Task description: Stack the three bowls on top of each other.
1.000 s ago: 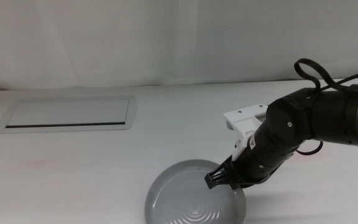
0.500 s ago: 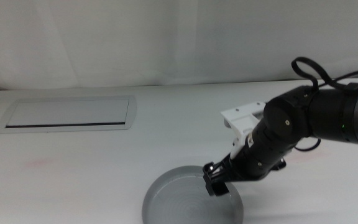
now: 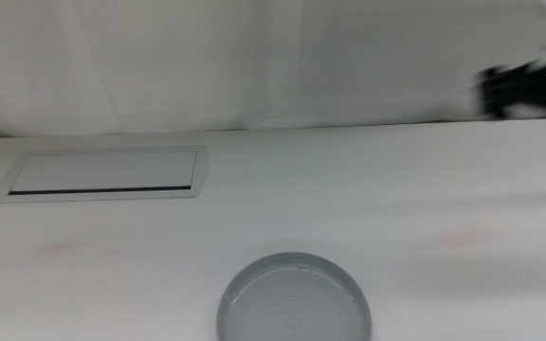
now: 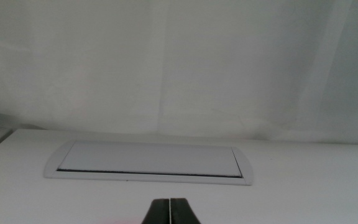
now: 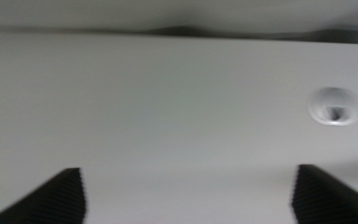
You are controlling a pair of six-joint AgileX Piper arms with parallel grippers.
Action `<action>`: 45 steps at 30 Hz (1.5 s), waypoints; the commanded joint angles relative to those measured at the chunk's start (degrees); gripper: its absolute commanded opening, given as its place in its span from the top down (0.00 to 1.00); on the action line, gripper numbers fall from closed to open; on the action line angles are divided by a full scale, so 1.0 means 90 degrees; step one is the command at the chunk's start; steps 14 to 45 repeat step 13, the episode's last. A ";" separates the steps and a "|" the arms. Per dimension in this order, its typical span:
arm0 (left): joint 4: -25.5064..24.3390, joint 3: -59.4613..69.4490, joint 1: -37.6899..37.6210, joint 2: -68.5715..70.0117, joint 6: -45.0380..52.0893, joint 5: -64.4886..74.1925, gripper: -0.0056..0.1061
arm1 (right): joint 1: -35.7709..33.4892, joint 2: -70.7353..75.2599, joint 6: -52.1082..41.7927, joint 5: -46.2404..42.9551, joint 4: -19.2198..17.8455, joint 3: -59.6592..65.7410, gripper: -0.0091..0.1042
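Middle view: one grey-blue bowl (image 3: 294, 301) on the white table (image 3: 349, 189), near the bottom edge, a little right of centre, upright and cut off by the frame at its lower rim. Nothing stacked in it. No other bowl visible. Flat white panel (image 3: 103, 174) with dark slot at the far left of the table, well apart from the bowl. Right arm seen only as a blurred dark shape (image 3: 524, 83) at the upper right corner, high above the table and well apart from the bowl. Pale curtain (image 3: 254, 57) behind.

Left wrist view: left gripper (image 4: 170, 210) low at the frame edge, jaws pressed together with only a thin line between them, nothing held. Same slotted panel (image 4: 149, 160) ahead on the table, curtain (image 4: 179, 62) beyond. No bowl in sight.

Right wrist view: blurred. Right gripper (image 5: 188, 196) with jaws spread wide, one dark tip at each lower corner, nothing between them. Bare table surface (image 5: 166, 112) ahead; small round white fitting (image 5: 334, 106) set in it to one side. No bowl in sight.
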State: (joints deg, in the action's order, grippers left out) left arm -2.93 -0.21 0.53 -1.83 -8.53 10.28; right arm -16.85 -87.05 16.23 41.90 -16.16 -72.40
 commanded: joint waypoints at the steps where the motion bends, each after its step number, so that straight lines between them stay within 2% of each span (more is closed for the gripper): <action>1: 0.0032 0.0258 0.0006 0.0059 0.0014 -0.0073 0.97 | 0.0778 0.0445 -0.0369 0.0170 -0.0074 -0.0010 0.18; 3: 0.0032 0.0258 0.0006 0.0059 0.0014 -0.0073 0.97 | 0.1175 0.0846 -0.0616 0.0212 0.0148 0.0083 0.44; 5: 0.0032 0.0258 0.0006 0.0059 0.0014 -0.0073 0.97 | 0.1474 0.1311 -0.0665 0.0165 0.0423 0.0266 0.82; 6: 0.0032 0.0258 0.0006 0.0059 0.0014 -0.0073 0.97 | 0.1518 0.1519 -0.0679 0.0108 0.0437 0.0376 0.94; 13: 0.0032 0.0258 0.0006 0.0059 0.0014 -0.0073 0.97 | 0.1089 0.4401 -0.0755 -0.0714 0.0377 0.2124 0.94; 45: 0.0032 0.0258 0.0006 0.0059 0.0014 -0.0073 0.97 | 0.1089 0.4401 -0.0755 -0.0714 0.0377 0.2124 0.94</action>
